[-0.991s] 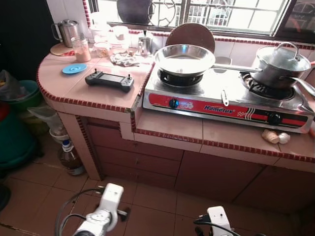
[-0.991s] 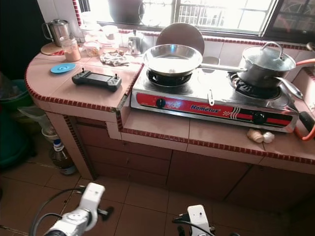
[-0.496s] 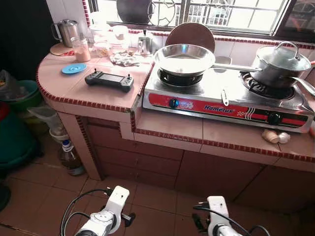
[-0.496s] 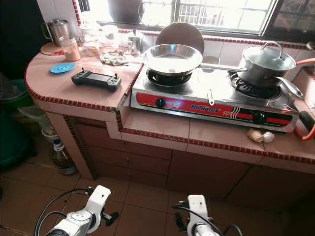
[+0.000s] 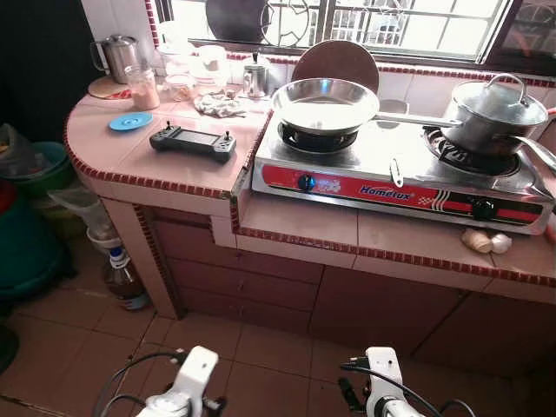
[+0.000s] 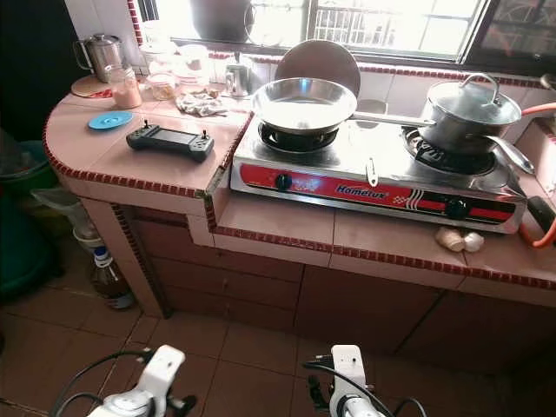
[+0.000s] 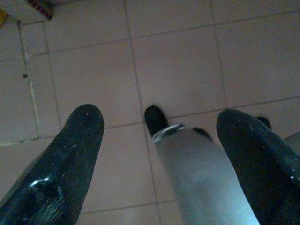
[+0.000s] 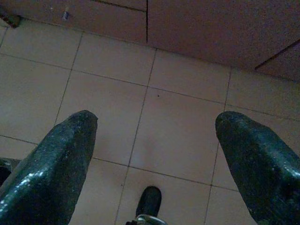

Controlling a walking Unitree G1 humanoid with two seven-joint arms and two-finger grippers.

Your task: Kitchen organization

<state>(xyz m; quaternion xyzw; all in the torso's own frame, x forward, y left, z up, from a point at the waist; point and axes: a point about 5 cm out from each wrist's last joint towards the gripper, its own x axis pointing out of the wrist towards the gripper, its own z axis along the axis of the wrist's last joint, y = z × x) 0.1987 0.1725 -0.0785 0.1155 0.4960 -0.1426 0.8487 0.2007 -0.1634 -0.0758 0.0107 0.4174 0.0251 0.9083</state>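
My left tool [image 7: 154,154] hangs low over the floor [image 7: 178,61], fingers [image 7: 70,154] wide apart and holding nothing; my right tool [image 8: 154,164] is the same, spread over the tiles near the cabinet base. On the worktop [image 5: 174,169], from the left: a kettle [image 5: 117,54], a jar [image 5: 143,87] with contents I cannot make out, a blue lid [image 5: 131,122], a black controller [image 5: 193,142], a crumpled cloth [image 5: 219,104]; then the stove [image 5: 400,178], marked "Homelux" in blue, carrying an empty pan [image 5: 326,104] on its left burner and a lidded pot [image 5: 495,113] on its right; two pale lumps [image 5: 486,241] lie before it.
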